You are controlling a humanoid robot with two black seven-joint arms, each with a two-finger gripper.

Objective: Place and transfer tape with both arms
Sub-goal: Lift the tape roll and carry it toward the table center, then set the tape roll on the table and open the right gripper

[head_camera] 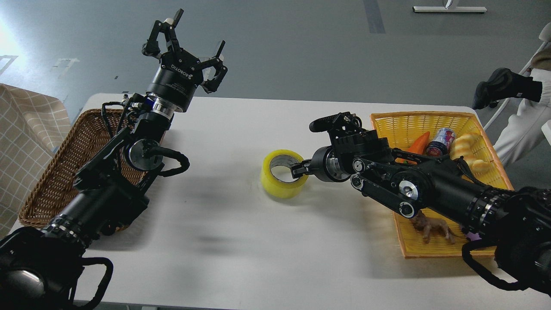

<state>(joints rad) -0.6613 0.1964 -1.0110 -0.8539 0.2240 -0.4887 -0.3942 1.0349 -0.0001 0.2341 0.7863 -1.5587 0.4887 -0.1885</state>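
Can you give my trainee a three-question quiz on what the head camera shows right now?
1. True or false: the tape lies inside the yellow basket.
2. Which gripper is at the tape? A) left B) right C) neither
3. Fill in: the left gripper is raised over the table's far edge with its fingers ____.

Key:
1. False. The tape sits on the table, left of the yellow basket.
2. B. The right gripper has a finger reaching into the roll's core; the left one is far from it, near the brown wicker basket.
3. Open, holding nothing.
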